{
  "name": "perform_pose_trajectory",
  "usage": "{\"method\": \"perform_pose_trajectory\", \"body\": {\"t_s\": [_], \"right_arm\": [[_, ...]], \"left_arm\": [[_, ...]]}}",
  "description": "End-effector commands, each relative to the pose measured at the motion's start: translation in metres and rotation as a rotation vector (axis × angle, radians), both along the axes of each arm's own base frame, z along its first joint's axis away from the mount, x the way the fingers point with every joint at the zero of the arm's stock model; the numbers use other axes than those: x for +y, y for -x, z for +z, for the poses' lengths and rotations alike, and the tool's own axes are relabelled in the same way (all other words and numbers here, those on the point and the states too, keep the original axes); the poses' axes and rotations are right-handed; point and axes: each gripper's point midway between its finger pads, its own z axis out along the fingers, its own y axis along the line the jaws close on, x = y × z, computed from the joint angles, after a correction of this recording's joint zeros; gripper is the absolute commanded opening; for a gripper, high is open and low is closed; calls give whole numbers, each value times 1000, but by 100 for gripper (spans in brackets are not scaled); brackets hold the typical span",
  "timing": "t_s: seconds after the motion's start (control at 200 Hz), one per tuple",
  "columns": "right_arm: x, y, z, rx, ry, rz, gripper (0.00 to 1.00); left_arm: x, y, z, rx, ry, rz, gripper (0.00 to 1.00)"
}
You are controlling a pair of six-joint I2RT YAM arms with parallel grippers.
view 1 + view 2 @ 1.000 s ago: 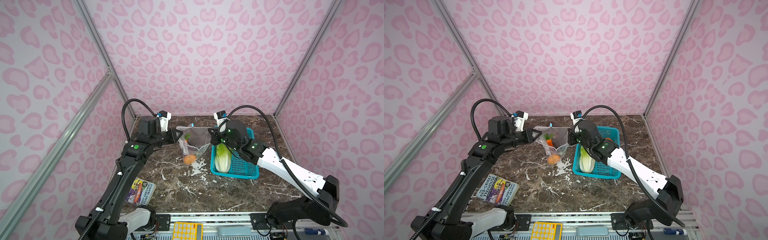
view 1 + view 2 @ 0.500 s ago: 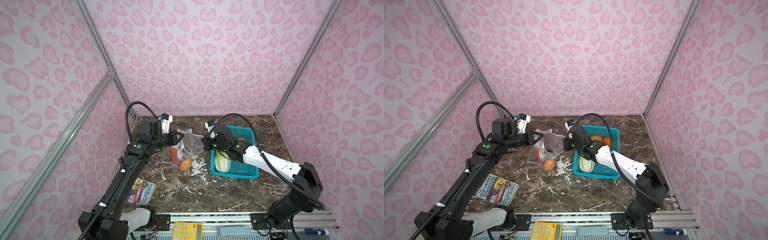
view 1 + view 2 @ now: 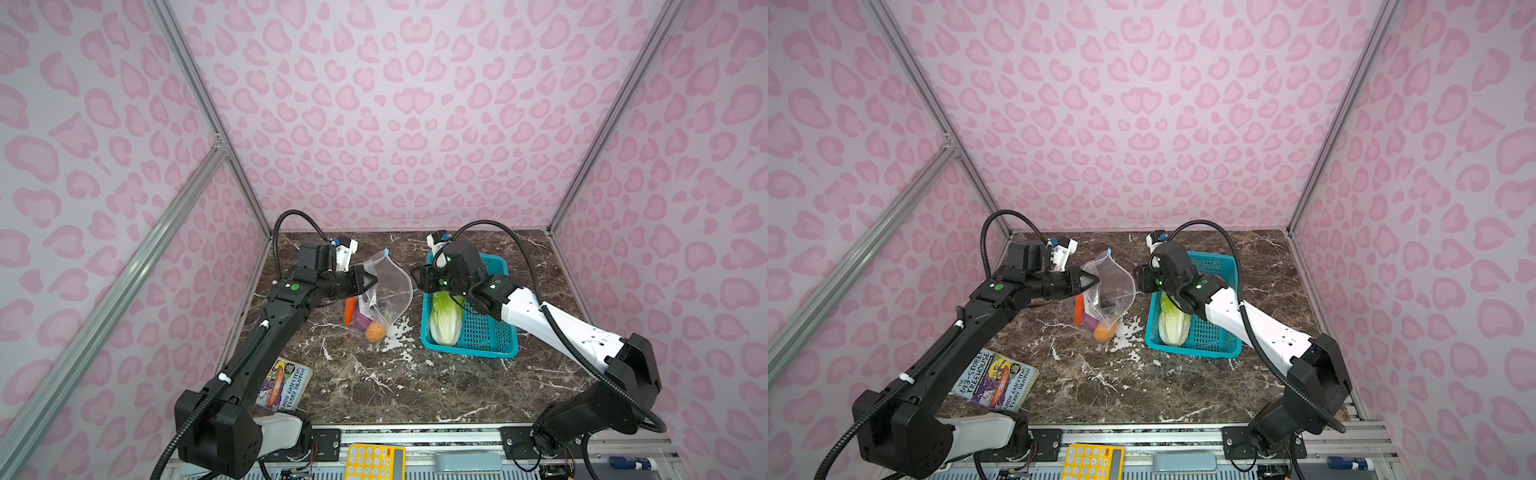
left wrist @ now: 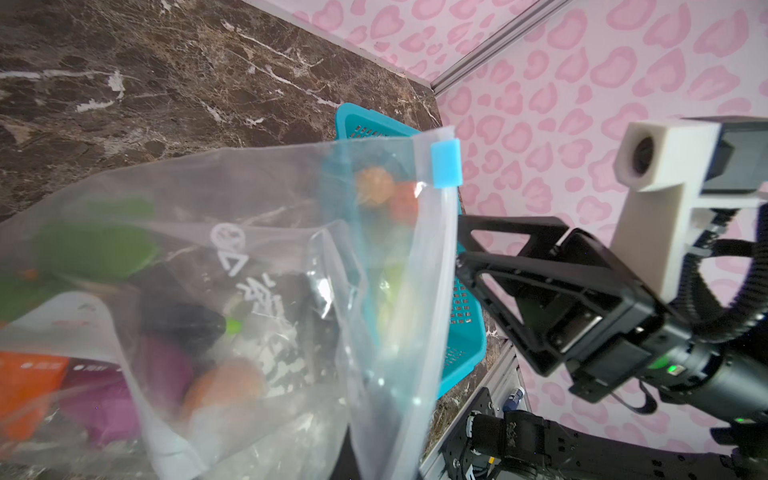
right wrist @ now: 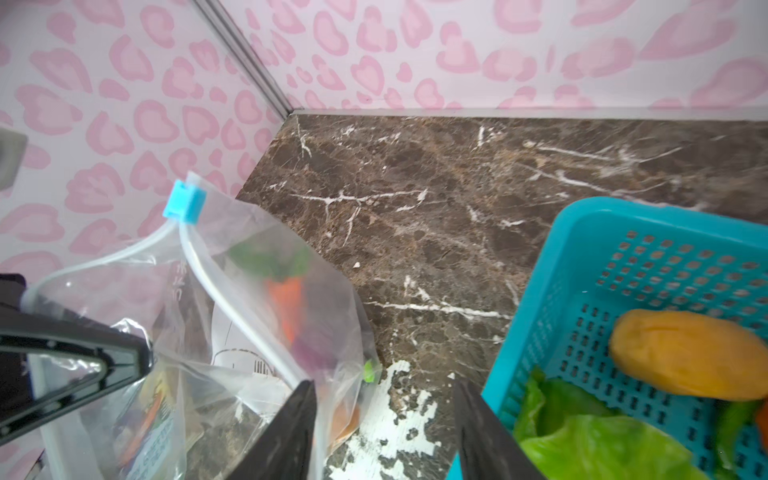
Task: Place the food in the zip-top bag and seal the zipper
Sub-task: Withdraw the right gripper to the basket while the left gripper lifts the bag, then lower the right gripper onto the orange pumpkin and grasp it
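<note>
The clear zip-top bag [image 3: 392,286] [image 3: 1113,286] hangs from my left gripper [image 3: 372,282] [image 3: 1094,281], which is shut on one edge of its mouth. The zipper [image 5: 232,316] is parted, and its blue slider [image 4: 446,163] [image 5: 185,205] sits at the far end. A carrot [image 3: 350,309], a purple onion [image 3: 359,322] and an orange piece [image 3: 375,331] lie inside. My right gripper [image 3: 415,278] [image 5: 384,386] is open beside the bag's other edge and holds nothing. The cabbage [image 3: 445,318] [image 3: 1173,324] and an orange piece [image 5: 685,357] lie in the teal basket [image 3: 469,351].
A book [image 3: 284,384] [image 3: 994,382] lies at the front left of the marble table. A yellow calculator [image 3: 374,461] and a blue marker [image 3: 629,462] rest on the front rail. Pink patterned walls close three sides.
My right gripper has opened and let go of the bag's mouth edge, drawing back a little toward the basket. The left gripper still holds the bag, which has shifted right.
</note>
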Motion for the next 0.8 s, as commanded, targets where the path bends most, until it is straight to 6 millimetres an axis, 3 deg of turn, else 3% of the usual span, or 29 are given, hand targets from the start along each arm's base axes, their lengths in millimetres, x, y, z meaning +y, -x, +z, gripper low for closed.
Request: {"method": "perform_pose_trajectory", "body": {"t_s": [0.0,0.14,0.36,0.465,0.77,0.795], "right_arm": [[-36,-5,-8,5,103,-66,64],[-90,-11,-20,68,208,-131,88],[-166,-21,-64,228,347,-223,83],[-183,-28,-81,280,395,-241,81],[-198,-51,-131,425,605,-172,77],[-198,-59,-124,407,617,-178,77]], "left_arm": [[-7,-2,0,-6,22,-19,3],[-9,-4,-8,13,14,-16,3],[-13,-7,-16,47,27,-24,3],[-13,-7,-17,48,26,-22,3],[-9,-5,-13,29,15,-8,3],[-9,-5,-12,27,16,-8,3]]}}
